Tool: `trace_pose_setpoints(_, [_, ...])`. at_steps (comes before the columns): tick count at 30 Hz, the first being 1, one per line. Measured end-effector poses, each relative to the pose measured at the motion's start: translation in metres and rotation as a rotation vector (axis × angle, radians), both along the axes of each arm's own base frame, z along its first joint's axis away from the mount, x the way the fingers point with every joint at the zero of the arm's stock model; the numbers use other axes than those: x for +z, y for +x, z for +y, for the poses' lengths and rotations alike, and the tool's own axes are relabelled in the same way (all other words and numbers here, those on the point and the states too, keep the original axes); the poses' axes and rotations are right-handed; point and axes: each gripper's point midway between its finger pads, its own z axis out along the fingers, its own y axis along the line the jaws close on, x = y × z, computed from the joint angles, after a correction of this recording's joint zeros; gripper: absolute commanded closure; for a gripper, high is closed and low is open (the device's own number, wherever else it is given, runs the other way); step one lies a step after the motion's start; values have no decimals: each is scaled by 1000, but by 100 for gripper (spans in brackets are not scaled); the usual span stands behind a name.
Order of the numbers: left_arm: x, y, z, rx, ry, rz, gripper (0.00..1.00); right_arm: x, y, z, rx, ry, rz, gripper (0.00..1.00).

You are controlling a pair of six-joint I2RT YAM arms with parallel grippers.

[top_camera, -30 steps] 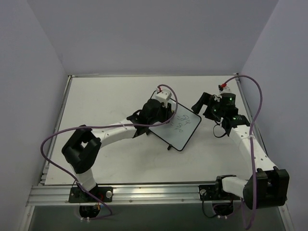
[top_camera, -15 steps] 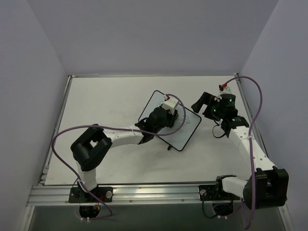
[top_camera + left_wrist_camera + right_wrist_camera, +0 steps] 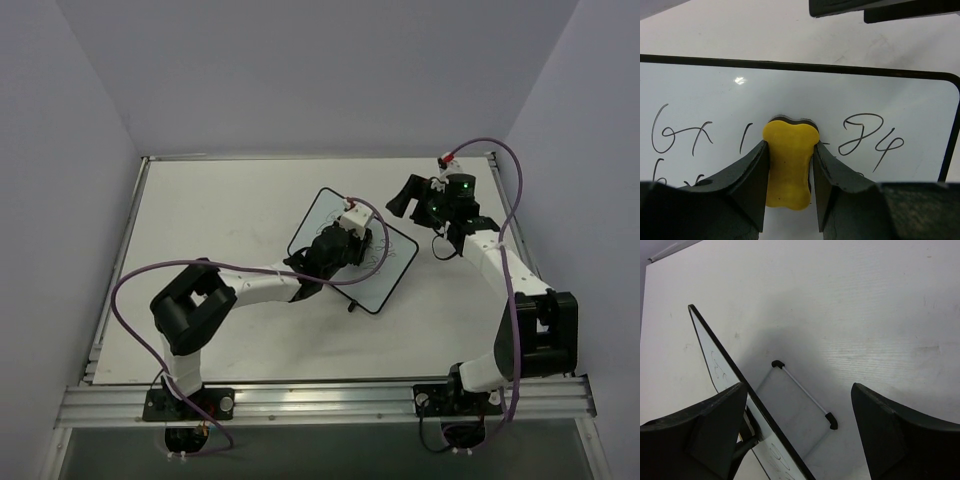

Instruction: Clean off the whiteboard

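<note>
The whiteboard (image 3: 392, 268) stands tilted at mid-table, with handwritten equations on its face (image 3: 700, 90). My left gripper (image 3: 358, 245) is over the board's middle. In the left wrist view this gripper (image 3: 790, 150) is shut on a yellow eraser (image 3: 790, 172), which is pressed against the board between "6x 1" and "24". My right gripper (image 3: 403, 197) is open and empty beside the board's far right edge. In the right wrist view this gripper (image 3: 800, 440) looks along the board's black edge (image 3: 717, 365) and its rear wire stand (image 3: 805, 395).
Bare white tabletop (image 3: 220, 210) lies around the board, with grey walls on three sides. A metal rail (image 3: 320, 400) runs along the near edge. Purple cables (image 3: 130, 290) loop off both arms.
My left gripper has stayed on the eraser near the board's middle. My right arm has moved up and left, closer to the board.
</note>
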Motion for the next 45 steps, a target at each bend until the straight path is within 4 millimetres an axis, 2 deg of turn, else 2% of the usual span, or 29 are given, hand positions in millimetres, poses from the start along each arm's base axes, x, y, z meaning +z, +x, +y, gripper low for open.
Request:
trace_pose_setpoints(3, [-2,0,0,-1,2,1,98,-11,6,4,38,-8,19,24])
trace_pose_setpoints(7, [-1,0,-1,1,-3,-1,98,-15,12,13,90,8,14,31])
trace_pose_setpoints(8, [-1,0,-1,1,-2,-2,98,-15,12,15,103,15,11,35])
trace_pose_setpoints(13, [-2,0,0,8,-7,-1,98,-3,13,28,176,59,-40,42])
trace_pose_setpoints(16, [-6,0,3,20,-7,1,98,2,14,35,221,85,-67,42])
trace_pose_setpoints(21, [-7,1,7,39,-22,9,98,-7,15,43,273,109,-49,47])
trace_pose_setpoints(26, [-11,1,19,63,-33,32,98,-20,14,50,323,119,-24,52])
trace_pose_setpoints(33, [-25,11,52,132,-40,78,98,-19,10,63,384,118,-37,52])
trace_pose_setpoints(36, [-25,14,54,139,-46,82,98,-15,9,71,413,116,-50,52])
trace_pose_setpoints(45, [-25,15,55,137,-50,86,98,-12,5,82,464,99,-70,69])
